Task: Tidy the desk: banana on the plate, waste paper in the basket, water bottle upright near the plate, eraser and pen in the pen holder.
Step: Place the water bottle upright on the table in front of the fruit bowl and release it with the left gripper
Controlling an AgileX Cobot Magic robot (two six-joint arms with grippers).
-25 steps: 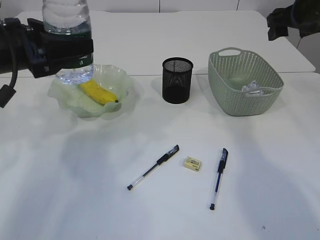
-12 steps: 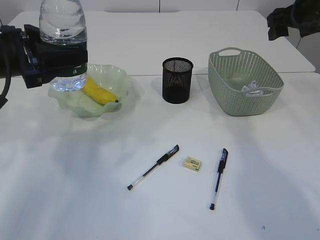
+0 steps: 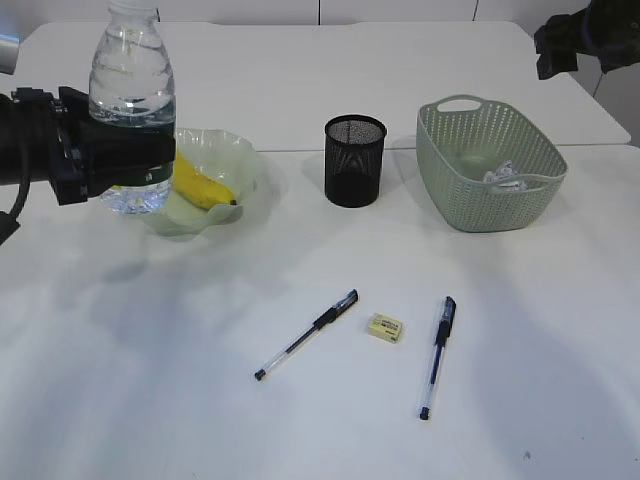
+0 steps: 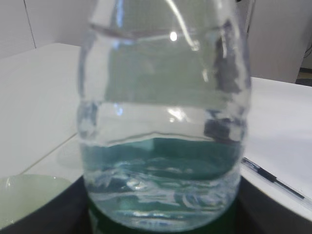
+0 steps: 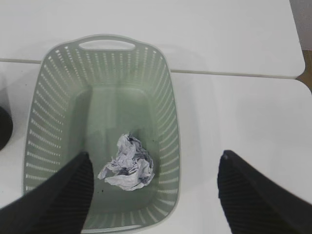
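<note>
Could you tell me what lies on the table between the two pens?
The eraser lies between the left pen and the right pen, touching neither; the exterior view shows it.

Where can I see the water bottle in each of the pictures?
Exterior view: water bottle upright at far left, held by the left end effector, in front of the plate.
Left wrist view: fills the frame.
Right wrist view: not in it.
Shared landmark: the plate, lower left.
</note>
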